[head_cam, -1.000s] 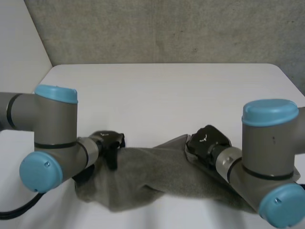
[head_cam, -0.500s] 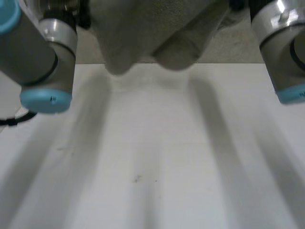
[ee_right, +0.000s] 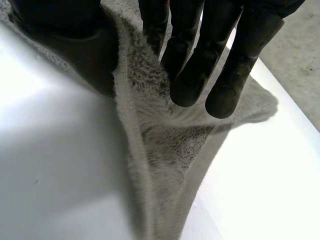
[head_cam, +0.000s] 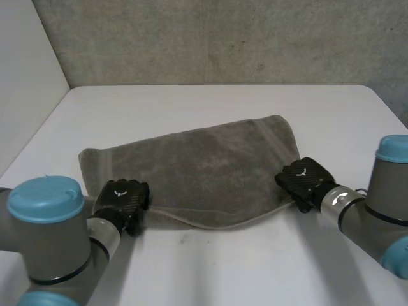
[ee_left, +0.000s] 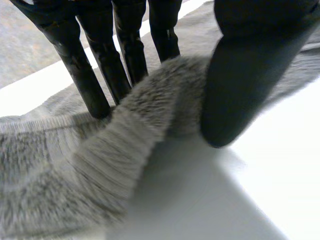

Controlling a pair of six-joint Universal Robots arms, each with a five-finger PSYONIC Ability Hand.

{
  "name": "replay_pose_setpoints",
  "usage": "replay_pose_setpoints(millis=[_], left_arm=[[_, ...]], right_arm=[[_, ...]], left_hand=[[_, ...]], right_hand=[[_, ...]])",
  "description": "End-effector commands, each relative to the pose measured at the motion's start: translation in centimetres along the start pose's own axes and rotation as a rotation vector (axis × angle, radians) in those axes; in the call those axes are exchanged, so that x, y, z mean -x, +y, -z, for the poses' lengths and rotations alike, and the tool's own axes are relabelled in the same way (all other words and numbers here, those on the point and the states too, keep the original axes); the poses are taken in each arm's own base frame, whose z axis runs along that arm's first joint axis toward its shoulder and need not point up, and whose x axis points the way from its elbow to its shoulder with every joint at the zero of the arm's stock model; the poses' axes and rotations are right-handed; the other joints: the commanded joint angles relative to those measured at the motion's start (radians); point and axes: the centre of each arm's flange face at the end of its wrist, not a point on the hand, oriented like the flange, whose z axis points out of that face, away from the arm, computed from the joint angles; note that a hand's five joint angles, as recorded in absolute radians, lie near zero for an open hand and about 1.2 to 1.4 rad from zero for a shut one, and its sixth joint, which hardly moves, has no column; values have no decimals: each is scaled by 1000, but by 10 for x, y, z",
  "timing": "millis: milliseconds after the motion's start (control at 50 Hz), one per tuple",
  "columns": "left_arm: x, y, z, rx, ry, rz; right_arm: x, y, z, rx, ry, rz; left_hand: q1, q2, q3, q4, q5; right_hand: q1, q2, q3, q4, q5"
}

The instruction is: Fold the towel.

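Pinching towel (head_cam: 204, 169), apparently: left hand (head_cam: 121, 199), right hand (head_cam: 303, 180)

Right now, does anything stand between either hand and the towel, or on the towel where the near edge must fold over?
Nothing visible does. The left hand and the right hand each pinch the towel at its near edge, and nothing lies on it.

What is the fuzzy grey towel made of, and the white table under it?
The fuzzy grey towel looks like soft terry cloth, probably cotton: fluffy pile, with a flatter woven band near its edge. The white table looks hard, smooth and matte, maybe laminate; I can't tell for sure.
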Motion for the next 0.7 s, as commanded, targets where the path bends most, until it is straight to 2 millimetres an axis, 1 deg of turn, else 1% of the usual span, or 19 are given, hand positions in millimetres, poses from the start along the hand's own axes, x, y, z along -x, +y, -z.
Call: replay_pose_setpoints(millis=[20,40,60,80,140,180,220,240,260,300,360,460,480,500,540,560,600,660,700], left_arm=[[0,-19,34,48,65,-2],[1,-25,40,43,72,-1],[3,-33,45,26,73,2],[3,-33,45,26,73,2],[8,-45,51,-18,68,8],[10,-49,51,-31,62,13],[21,-55,45,-45,28,26],[21,-55,45,-45,28,26],[27,-59,42,-54,8,34],[31,-62,39,-61,-5,39],[34,-63,32,-60,-15,41],[35,-53,16,0,-20,40],[40,-51,9,14,-36,47],[40,-51,9,14,-36,47],[52,-48,-5,37,-69,63],[52,-48,-5,37,-69,63],[62,-47,-16,50,-96,73],[67,-47,-20,57,-106,72],[72,-41,-25,102,-113,63]], right_arm=[[-7,-3,28,-8,39,-31],[-6,-2,32,-7,42,-39],[-6,-2,32,-7,42,-39],[-5,0,36,-1,44,-48],[-4,5,41,11,49,-62],[-4,7,42,8,53,-63],[-4,8,42,3,57,-62],[-4,8,42,-4,62,-59],[-5,9,41,-7,68,-58],[-5,9,41,-11,70,-57],[-5,10,41,-8,71,-58],[-8,13,41,0,78,-65],[-9,15,41,4,82,-69],[-9,15,41,4,82,-69],[-10,15,41,6,84,-68],[-11,15,41,6,89,-68],[-13,15,40,7,94,-67],[-18,18,40,16,109,-69],[-20,19,40,19,113,-73]], left_hand=[[-455,-449,-460,-458,-457],[-591,-585,-596,-594,-593],[-591,-585,-596,-594,-593],[-591,-585,-596,-594,-593],[-591,-585,-596,-594,-593],[-590,-584,-595,-593,-592],[-584,-579,-589,-588,-587],[-584,-579,-589,-587,-586],[-584,-579,-589,-587,-586],[-579,-573,-584,-582,-581],[-561,-555,-566,-564,-563],[-523,-517,-528,-526,-525],[-505,-499,-510,-508,-507],[-505,-499,-510,-508,-507],[-418,-412,-422,-421,-420],[-417,-411,-422,-420,-419],[-341,-335,-346,-344,-343],[-308,-303,-313,-312,-311],[-265,-259,-270,-268,-267]], right_hand=[[61,78,63,58,62],[61,78,63,58,62],[61,78,63,58,62],[61,78,63,58,62],[61,78,63,58,62],[61,78,63,58,62],[61,78,63,58,62],[61,78,63,58,62],[61,78,63,58,62],[61,78,63,58,62],[61,78,63,58,62],[61,78,63,58,62],[61,78,63,58,62],[61,78,63,58,62],[61,78,63,58,62],[61,78,63,58,62],[61,78,63,58,62],[61,78,63,58,62],[61,78,63,58,62]])
